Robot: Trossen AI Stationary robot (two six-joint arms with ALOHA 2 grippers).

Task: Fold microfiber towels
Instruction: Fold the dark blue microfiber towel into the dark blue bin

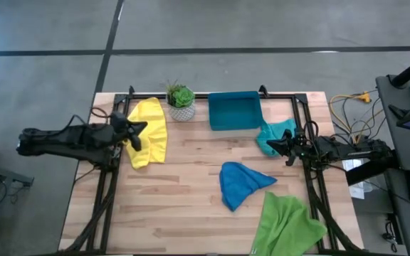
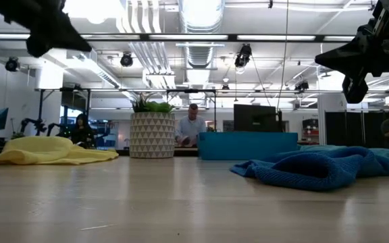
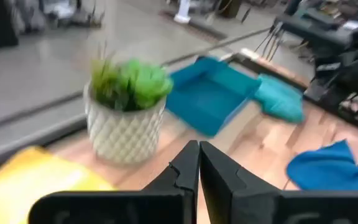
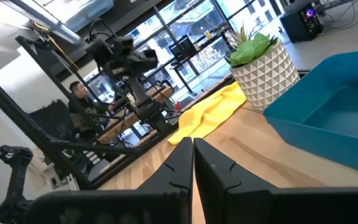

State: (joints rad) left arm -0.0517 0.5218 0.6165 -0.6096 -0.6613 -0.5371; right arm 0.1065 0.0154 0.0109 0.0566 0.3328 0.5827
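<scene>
We see the left end effector, closed and empty, over the yellow towel; the right end effector, also closed, hangs by the teal towel.

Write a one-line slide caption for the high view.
Four crumpled microfiber towels, yellow, teal, blue and light green, lie unfolded on the wooden table.

The table is pale wooden planking with a smooth, matt finish. The yellow towel, blue towel, teal towel and light green towel are soft, nappy cloth. The tray looks like smooth plastic. The plant pot has a faceted, matt surface, perhaps ceramic.
</scene>
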